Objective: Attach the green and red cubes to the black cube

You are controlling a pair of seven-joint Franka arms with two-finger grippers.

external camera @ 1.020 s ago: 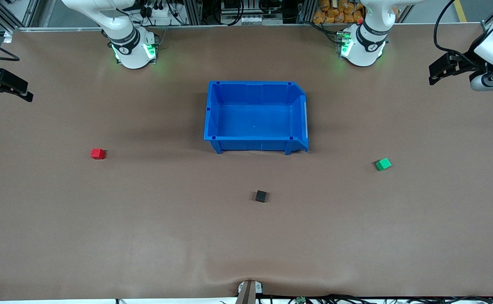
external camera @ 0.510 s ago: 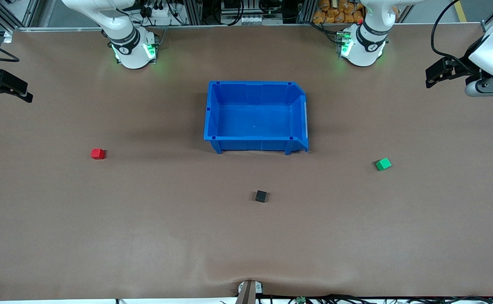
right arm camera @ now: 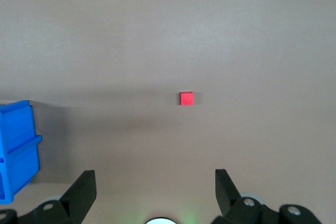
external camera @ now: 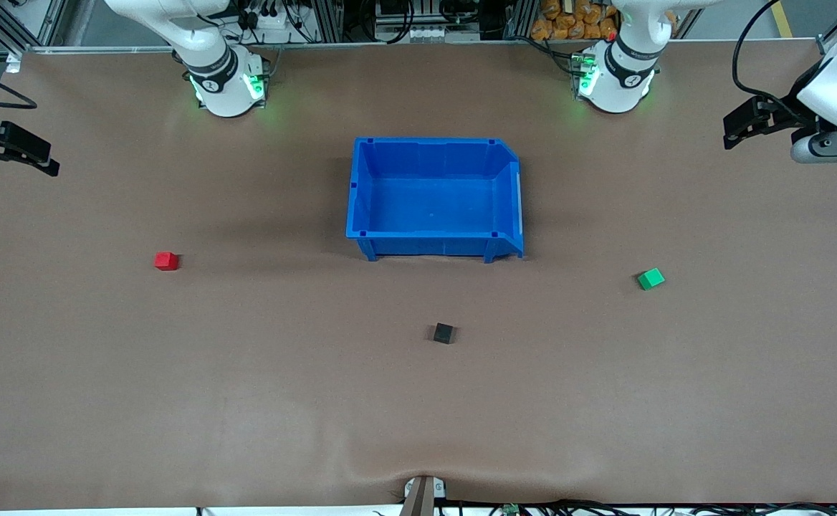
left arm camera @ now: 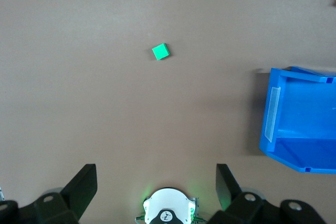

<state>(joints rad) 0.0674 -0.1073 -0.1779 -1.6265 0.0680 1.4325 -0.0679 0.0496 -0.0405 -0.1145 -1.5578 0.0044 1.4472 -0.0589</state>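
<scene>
1. The black cube (external camera: 443, 333) sits on the bare table (external camera: 246, 401), nearer the front camera than the blue bin (external camera: 361, 186). It has not moved over the last second and nothing touches it.
2. The green cube (external camera: 651, 279) lies well apart from it toward the left arm's end of the table, and the red cube (external camera: 166, 261) well apart toward the right arm's end. Both are exactly where they were a second ago.
3. The left gripper (external camera: 737, 129) hangs high over its end of the table, jaws wide and empty. It has shifted slightly in the last second, and its wrist view looks down on the green cube.
4. The right gripper (external camera: 35, 161) hovers over the other end, also spread open and holding nothing. It has only drifted a little, with the red cube in its wrist view.
5. No cube is joined yet, so the task looks to be at its start, each arm apparently lining up on its own cube.
</scene>
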